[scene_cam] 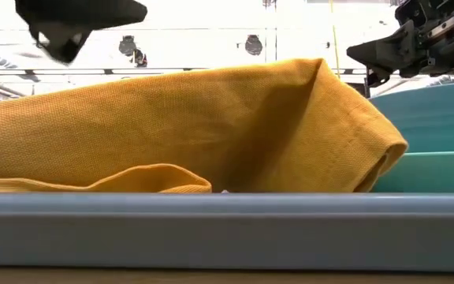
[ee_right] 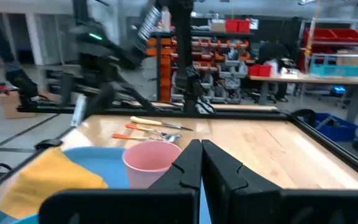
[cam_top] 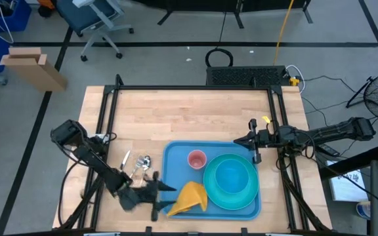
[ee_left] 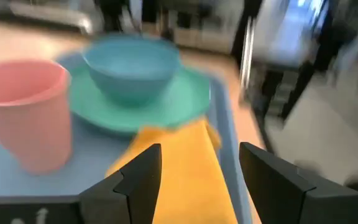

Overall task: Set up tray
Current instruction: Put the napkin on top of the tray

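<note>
The blue tray lies at the table's near edge; its rim crosses the bottom of the low view. On it stand a pink cup and a turquoise plate with a blue bowl. A yellow napkin lies crumpled on the tray's near left part. My left gripper is open just above the napkin's left end, one finger on either side, raised clear in the low view. My right gripper is shut and hovers over the tray's far right corner.
Cutlery with yellow and orange handles lies on the bare wood left of the tray, also seen in the right wrist view. The table's far half is open wood. A metal frame runs along the table's edges.
</note>
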`<state>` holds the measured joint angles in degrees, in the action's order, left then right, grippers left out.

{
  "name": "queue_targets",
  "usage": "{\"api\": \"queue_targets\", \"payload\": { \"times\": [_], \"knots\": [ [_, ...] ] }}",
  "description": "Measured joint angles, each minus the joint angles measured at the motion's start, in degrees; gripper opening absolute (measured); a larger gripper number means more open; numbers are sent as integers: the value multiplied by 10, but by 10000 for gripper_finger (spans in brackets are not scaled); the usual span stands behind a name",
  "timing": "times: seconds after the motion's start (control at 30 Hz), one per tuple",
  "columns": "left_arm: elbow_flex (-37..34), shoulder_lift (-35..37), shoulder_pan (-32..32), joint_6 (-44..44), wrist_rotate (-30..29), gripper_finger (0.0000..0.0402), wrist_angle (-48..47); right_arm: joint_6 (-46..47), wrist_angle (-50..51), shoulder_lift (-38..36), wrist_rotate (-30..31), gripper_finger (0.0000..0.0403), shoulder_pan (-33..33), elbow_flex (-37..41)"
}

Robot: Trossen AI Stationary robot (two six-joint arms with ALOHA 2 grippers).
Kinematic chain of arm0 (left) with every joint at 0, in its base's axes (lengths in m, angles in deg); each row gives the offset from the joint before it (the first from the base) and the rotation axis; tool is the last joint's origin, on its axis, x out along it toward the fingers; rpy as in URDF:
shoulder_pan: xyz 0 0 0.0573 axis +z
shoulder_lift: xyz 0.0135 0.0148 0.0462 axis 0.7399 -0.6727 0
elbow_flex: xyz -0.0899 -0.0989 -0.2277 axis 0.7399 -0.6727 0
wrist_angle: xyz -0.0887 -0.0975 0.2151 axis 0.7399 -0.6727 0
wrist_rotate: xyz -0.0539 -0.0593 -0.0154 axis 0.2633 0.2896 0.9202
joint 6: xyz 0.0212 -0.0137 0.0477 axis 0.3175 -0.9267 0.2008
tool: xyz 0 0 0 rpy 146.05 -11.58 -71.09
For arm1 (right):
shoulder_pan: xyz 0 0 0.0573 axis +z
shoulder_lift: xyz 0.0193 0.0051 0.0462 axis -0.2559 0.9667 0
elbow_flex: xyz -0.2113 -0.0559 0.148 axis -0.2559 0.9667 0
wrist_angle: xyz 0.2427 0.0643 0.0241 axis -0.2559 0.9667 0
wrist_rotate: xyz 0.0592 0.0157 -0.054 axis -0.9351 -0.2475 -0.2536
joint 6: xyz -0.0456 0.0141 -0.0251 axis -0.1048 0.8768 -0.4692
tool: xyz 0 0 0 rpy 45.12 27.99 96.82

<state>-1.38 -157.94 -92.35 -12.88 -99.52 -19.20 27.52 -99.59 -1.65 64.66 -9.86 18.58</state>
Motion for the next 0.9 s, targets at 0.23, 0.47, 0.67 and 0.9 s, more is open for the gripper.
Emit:
{"api": "queue_targets", "payload": {
  "times": [0.23,0.47,0.67,0.9],
  "knots": [
    [334,-67,27,-103,65,224,-550,8,21,0,10,0,0,0],
    [533,-209,43,-94,120,256,-686,20,26,8,10,0,0,0],
    [660,-326,77,-64,151,264,-800,38,28,21,8,0,0,0],
    [729,-353,99,-51,133,264,-873,60,27,37,8,0,0,0]
  ]
}}
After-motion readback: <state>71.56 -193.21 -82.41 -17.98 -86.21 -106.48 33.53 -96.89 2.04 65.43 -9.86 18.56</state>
